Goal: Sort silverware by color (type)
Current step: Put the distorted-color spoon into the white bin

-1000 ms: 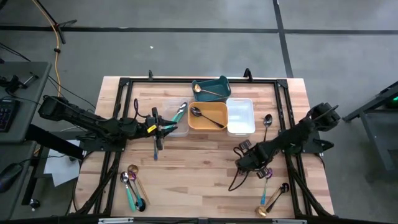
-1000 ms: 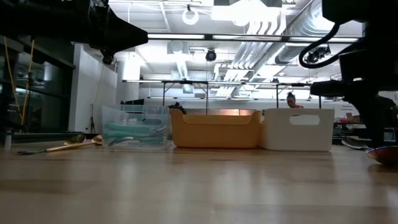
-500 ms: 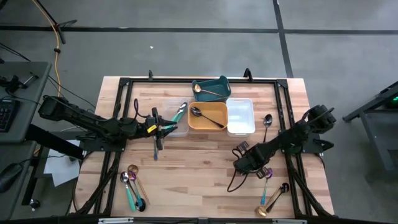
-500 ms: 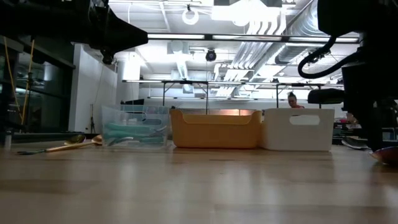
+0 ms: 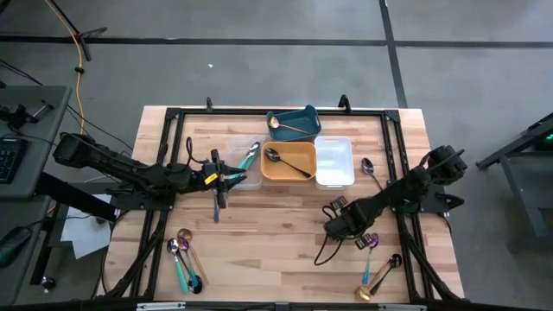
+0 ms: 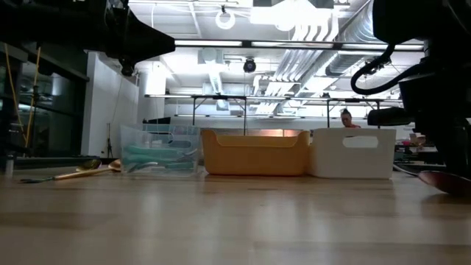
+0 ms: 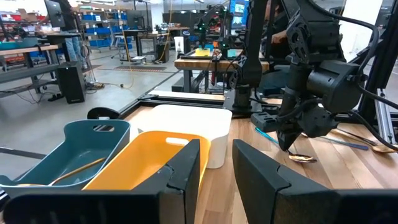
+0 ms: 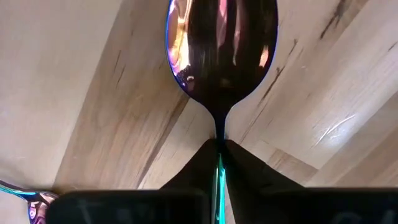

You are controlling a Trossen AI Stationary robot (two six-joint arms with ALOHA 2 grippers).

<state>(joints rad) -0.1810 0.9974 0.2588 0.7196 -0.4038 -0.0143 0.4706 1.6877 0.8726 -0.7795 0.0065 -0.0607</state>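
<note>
My right gripper points down at the table's near right and is shut on an iridescent pink-purple spoon. That spoon's bowl also shows low at the right edge of the low view. A gold spoon and a dark spoon lie on the table near it. My left gripper hangs level and open beside the clear bin, with nothing between its fingers. Teal-handled utensils lie inside that bin. Several more spoons lie at the near left. My right gripper pinches the iridescent spoon's thin neck, just behind the bowl, between its two fingertips. The fingers come from above and point down, and the handle runs back between them. The bowl lies just over the wood; whether it touches, I cannot tell.
At the far middle stand a teal bin with a gold spoon, an orange bin with a dark spoon, and a white bin. A dark spoon lies right of the white bin. The middle of the table is bare wood.
My right gripper has sunk a little onto the iridescent spoon, whose bowl has shifted slightly in the low view. The dark spoon right of the white bin has swung, its bowl now nearer the bin.
</note>
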